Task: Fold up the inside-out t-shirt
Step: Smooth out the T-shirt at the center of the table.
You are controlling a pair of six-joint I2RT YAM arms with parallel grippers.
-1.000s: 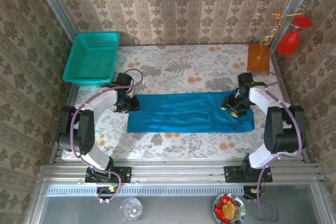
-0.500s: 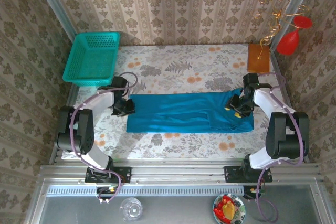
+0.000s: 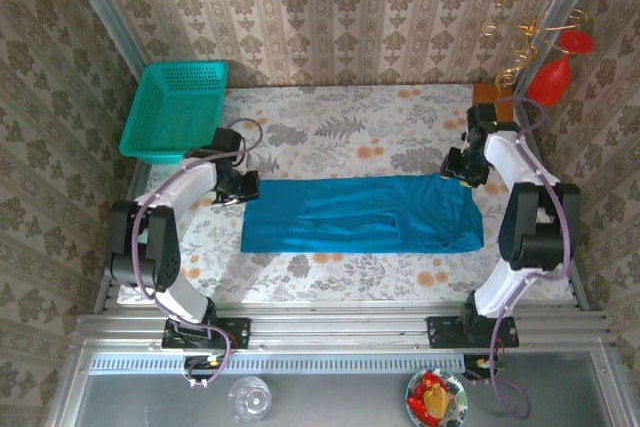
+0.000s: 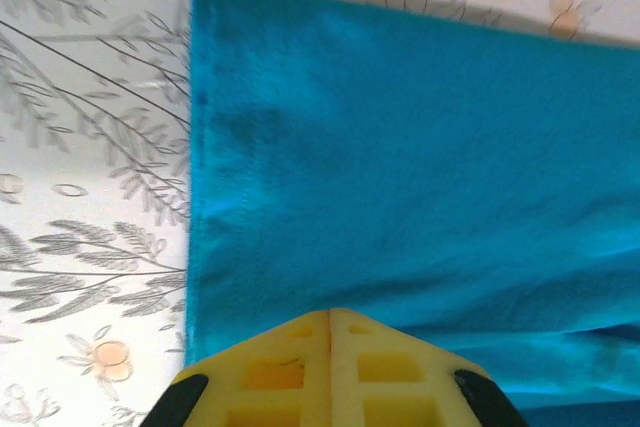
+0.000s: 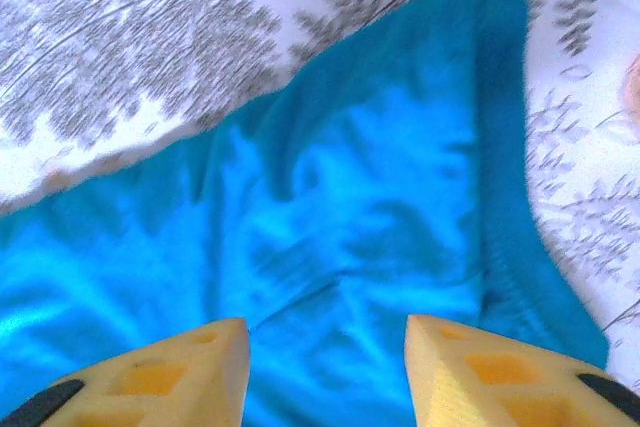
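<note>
The inside-out t-shirt (image 3: pixel 360 215) lies flat as a long blue-teal strip across the middle of the table. My left gripper (image 3: pixel 240 188) hovers at the strip's far left corner. In the left wrist view its yellow fingers meet at the tips (image 4: pixel 330 315) over the cloth (image 4: pixel 420 147), with nothing between them. My right gripper (image 3: pixel 462 171) is at the far right corner. In the right wrist view it stands open (image 5: pixel 320 332) above the rumpled cloth (image 5: pixel 350 197), whose rounded end lies to the right.
A teal mesh basket (image 3: pixel 175 110) sits at the far left corner of the floral table (image 3: pixel 340 127). A brown block (image 3: pixel 492 97) and red hanging ornaments (image 3: pixel 552 79) are at the far right. Patterned walls close in three sides.
The left gripper closed and shifted slightly toward the far side. The right gripper drew back off the shirt toward the far right corner, its jaws narrowing a little.
</note>
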